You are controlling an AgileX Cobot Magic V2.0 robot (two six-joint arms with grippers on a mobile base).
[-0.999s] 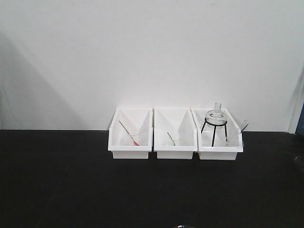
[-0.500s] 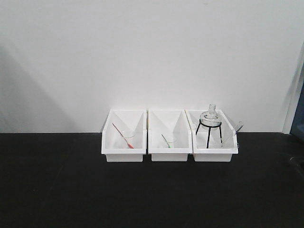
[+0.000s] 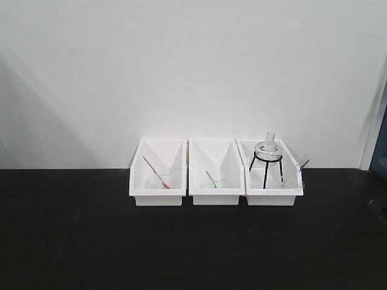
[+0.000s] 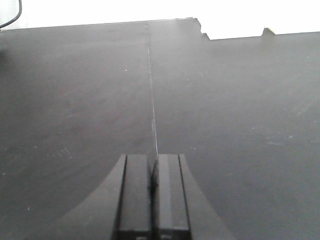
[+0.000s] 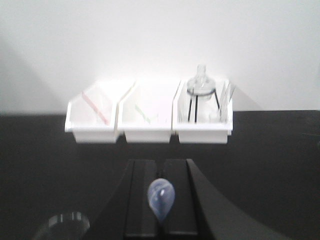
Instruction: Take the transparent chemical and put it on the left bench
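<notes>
Approach step: clear beaker (image 3: 292,174) sits in rightmost tray (image 3: 272,198). Left end effector (image 4: 152,161) closed, empty; right end effector (image 5: 161,166) pinches pale bulb (image 5: 161,198). Next: reach beaker.

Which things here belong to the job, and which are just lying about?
Job: clear beaker with dropper; black bench; right gripper, pale bulb at its closed fingers.
Lying about: red-stick beaker; green-stick beaker; flask on tripod; white bins.

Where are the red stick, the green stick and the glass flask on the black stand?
red stick (image 3: 155,173): front view, middle of its shaft.
green stick (image 3: 211,179): front view, middle of its shaft.
glass flask (image 3: 268,149): front view, on its round body.
</notes>
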